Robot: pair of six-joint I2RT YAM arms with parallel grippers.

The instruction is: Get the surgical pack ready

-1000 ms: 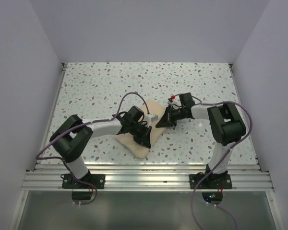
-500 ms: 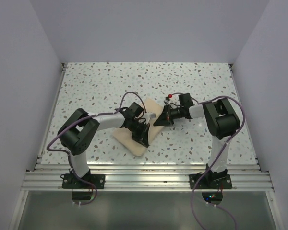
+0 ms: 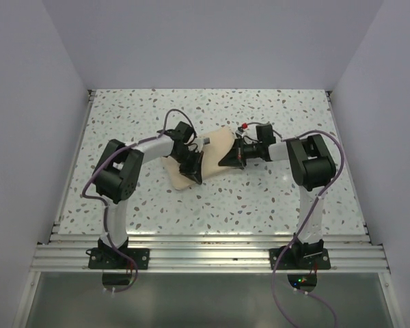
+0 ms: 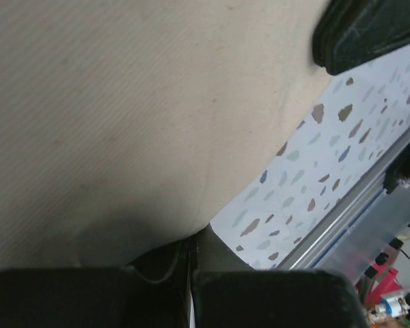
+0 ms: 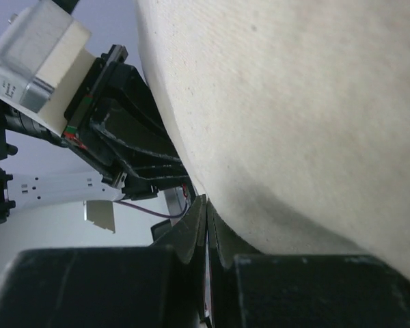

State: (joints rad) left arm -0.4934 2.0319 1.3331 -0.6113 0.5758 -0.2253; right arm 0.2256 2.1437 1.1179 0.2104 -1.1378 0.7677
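Observation:
The surgical pack (image 3: pixel 215 145) is a tan bundle lying on the speckled table near its middle. It fills the left wrist view (image 4: pixel 123 102) and the right wrist view (image 5: pixel 294 102). My left gripper (image 3: pixel 193 176) is shut, its tips (image 4: pixel 191 239) pressed against the pack's near left edge with the wrap's edge between the jaws. On the pack's near right side my right gripper (image 3: pixel 222 163) is also shut, tips (image 5: pixel 206 201) touching the wrap's edge. Both grippers hold the wrap. The pack's contents are hidden.
The speckled table (image 3: pixel 280 109) is walled on the left, right and far sides. An aluminium rail (image 3: pixel 212 256) runs along the near edge by the arm bases. The left arm's wrist (image 5: pixel 116 130) shows close behind the pack in the right wrist view.
Both shut grippers have moved toward the far side of the table, staying against the pack. The pack has slid away from the near edge with them and turned a little.

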